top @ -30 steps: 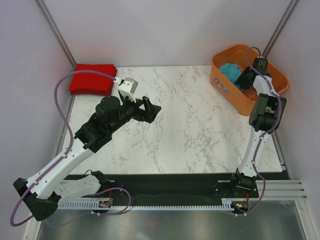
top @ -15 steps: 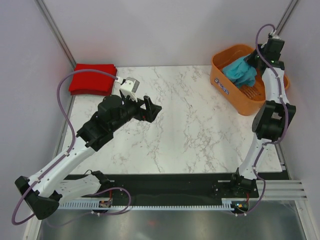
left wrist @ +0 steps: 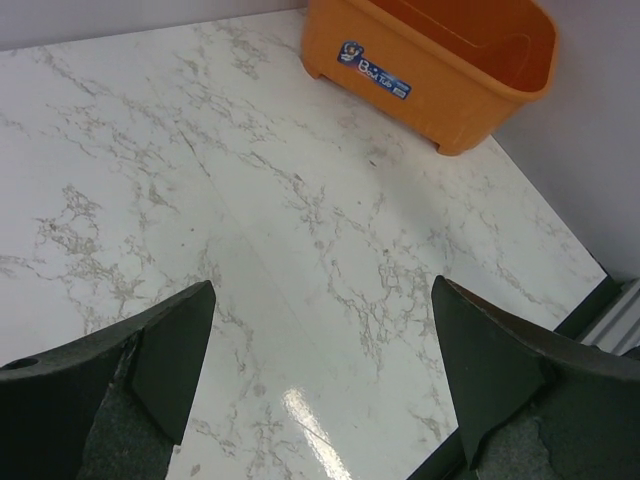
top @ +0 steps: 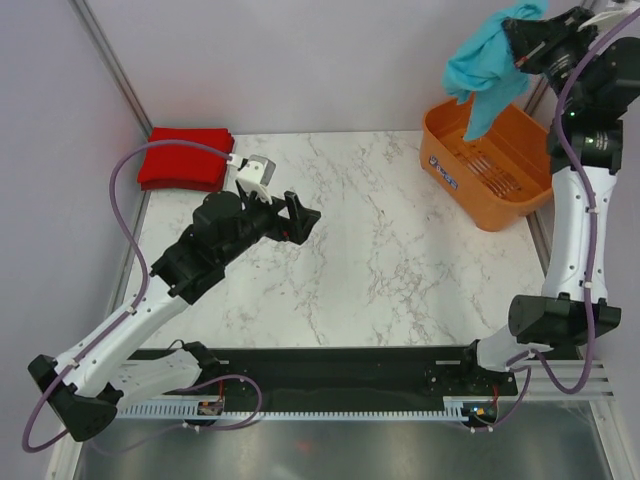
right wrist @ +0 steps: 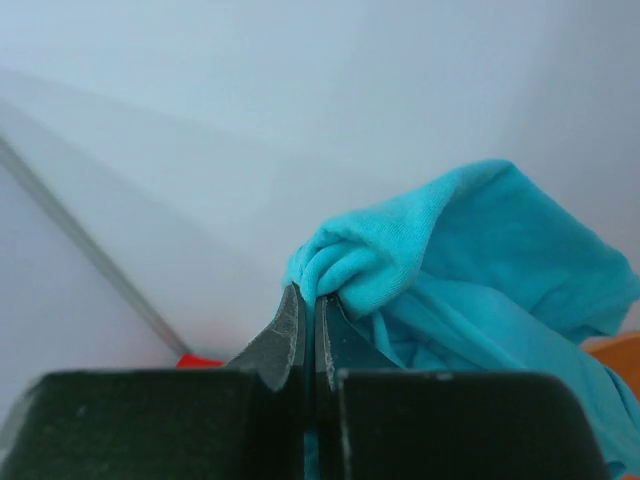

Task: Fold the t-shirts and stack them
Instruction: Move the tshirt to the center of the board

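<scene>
While the right end effector [top: 522, 47] is clenched on a bunched fold of the teal-blue t-shirt [top: 487, 68], that shirt hangs in the upper right of the overhead frame, in front of the pale back wall and above the orange basket [top: 441, 158]. The basket sits on the bench [top: 400, 270] at its far right corner, close to the right edge and to the slanted metal post behind it. A broad stretch of marble runs from the basket across the centre of the frame to the left end effector [top: 300, 215], which hovers over the left-centre of the bench with its jaws released and spread wide. In the left wrist view only marble shows between its dark fingers [left wrist: 170, 350], with the basket's labelled wall at the top of that frame and the bench's right edge at lower right. The red t-shirt [top: 185, 157] lies folded into a flat rectangle in the upper left, at the bench's far left corner beside the left wall. The teal-blue t-shirt is crumpled and unfolded, draping down in loose folds to a narrow tip over the basket's far side; whether the tip touches the rim cannot be told. From the right wrist, the two fingertips press together on a rounded roll of the soft knit.
</scene>
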Motion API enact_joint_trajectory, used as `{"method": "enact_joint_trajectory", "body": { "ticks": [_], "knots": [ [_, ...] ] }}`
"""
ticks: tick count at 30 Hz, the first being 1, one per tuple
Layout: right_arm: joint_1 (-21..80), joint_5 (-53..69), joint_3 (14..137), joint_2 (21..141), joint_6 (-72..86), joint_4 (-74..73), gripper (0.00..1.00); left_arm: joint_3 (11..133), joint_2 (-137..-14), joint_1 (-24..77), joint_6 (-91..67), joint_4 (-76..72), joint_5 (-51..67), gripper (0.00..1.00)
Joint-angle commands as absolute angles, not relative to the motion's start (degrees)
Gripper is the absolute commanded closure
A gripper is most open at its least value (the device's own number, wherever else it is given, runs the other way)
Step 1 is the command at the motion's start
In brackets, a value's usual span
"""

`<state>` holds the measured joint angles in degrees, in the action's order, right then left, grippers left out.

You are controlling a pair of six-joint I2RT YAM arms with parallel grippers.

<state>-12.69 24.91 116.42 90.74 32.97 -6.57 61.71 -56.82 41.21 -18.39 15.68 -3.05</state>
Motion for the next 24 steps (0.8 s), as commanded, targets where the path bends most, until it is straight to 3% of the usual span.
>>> {"method": "enact_joint_trajectory", "body": {
  "ticks": [1,8,10,11,12,17,24],
  "knots": [
    [-6.4,32.5,111.8,88.3,37.8,-2.8,1.0,61.2,-55.0,40.7,-19.4,12.9,-7.4,0.04],
    [9.0,24.2,81.5,78.1,34.3,-4.7,0.97,59.0,-51.2,39.6,-21.7,13.1,-19.5,0.01],
    [12.8,23.5,71.5,77.6,33.8,-4.7,0.86,58.6,-50.3,39.4,-21.4,12.9,-21.2,0.01],
    [13.7,23.5,69.0,77.9,33.4,-5.1,0.71,58.6,-50.3,39.4,-21.3,12.9,-21.3,0.01],
    [15.1,23.1,65.5,78.4,31.8,-7.4,0.65,58.6,-50.3,39.4,-21.0,12.9,-21.2,0.01],
    [16.3,13.9,58.1,74.1,29.3,-14.2,0.42,59.0,-53.2,39.2,-21.2,13.0,-18.2,0.01],
    [16.3,8.6,44.7,66.2,30.0,-15.4,0.4,59.5,-57.9,39.0,-22.3,13.1,-10.0,0.02]
  ]
}}
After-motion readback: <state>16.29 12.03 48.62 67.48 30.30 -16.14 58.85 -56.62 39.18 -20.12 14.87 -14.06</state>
